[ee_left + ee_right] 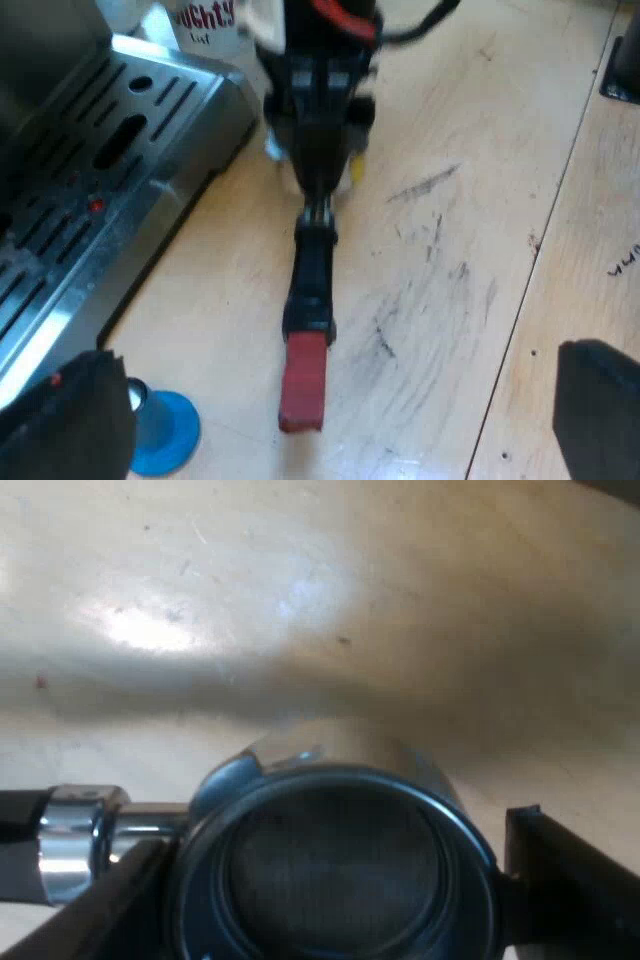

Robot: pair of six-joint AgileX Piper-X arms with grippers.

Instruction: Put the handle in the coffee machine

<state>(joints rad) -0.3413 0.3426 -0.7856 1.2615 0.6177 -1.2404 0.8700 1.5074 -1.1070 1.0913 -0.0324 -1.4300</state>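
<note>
The right fingers [575,880] gripped the holder [330,870] by its metal end, beside the machine [110,170], likely keeping the handle [305,290] free for aiming; the left fingers [600,410] stood open near the tamper [165,432].

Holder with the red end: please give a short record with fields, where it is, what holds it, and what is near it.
holder: out of the machine, over the wooden table
held by: right gripper, shut on its metal head
left gripper: open, holding nothing, near the red end
machine: its metal grate beside the holder
tamper: blue, on the table by the machine's grate
</note>
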